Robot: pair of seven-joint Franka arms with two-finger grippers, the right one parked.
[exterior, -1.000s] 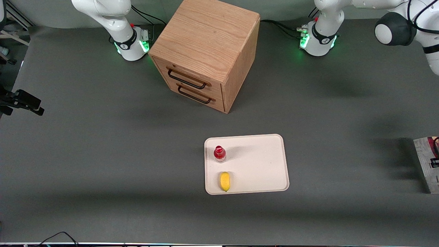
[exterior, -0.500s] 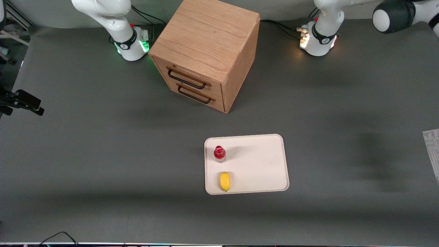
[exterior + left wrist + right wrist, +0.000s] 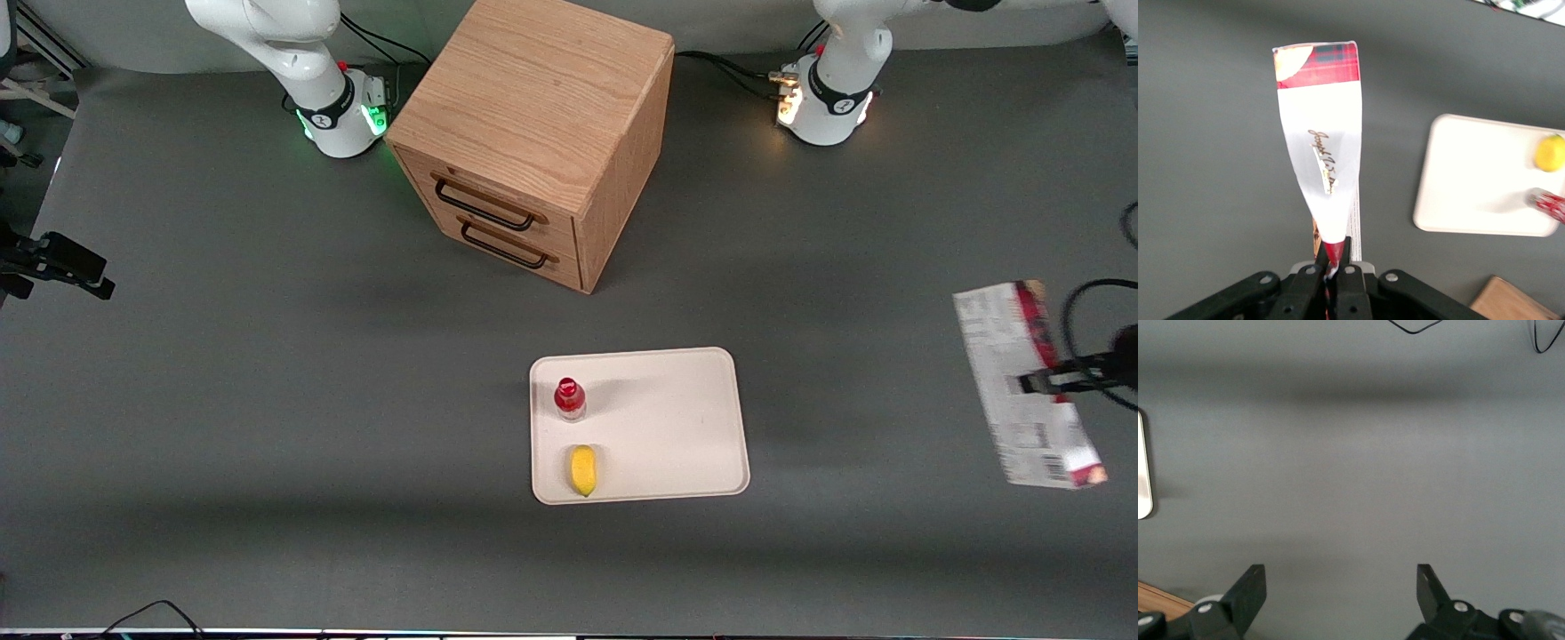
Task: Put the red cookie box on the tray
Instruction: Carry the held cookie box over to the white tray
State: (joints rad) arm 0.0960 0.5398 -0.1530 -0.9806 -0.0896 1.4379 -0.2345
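Note:
The red cookie box [image 3: 1022,382], long and flat with a white-grey printed face and dark red sides, hangs in the air toward the working arm's end of the table. My left gripper [image 3: 1045,382] is shut on its middle; in the left wrist view the gripper [image 3: 1333,263] pinches the box [image 3: 1321,147] edge-on. The cream-white tray [image 3: 676,418] lies on the grey table, apart from the box, and also shows in the left wrist view [image 3: 1471,180].
A small red-capped bottle [image 3: 569,398] and a yellow lemon-like fruit [image 3: 582,469] stand on the tray's parked-arm half. A wooden two-drawer cabinet [image 3: 533,133] stands farther from the front camera than the tray. A black cable [image 3: 1089,320] loops by the gripper.
The box was almost out of the front view at the working arm's end; now it has come well into view, carried toward the tray by my gripper.

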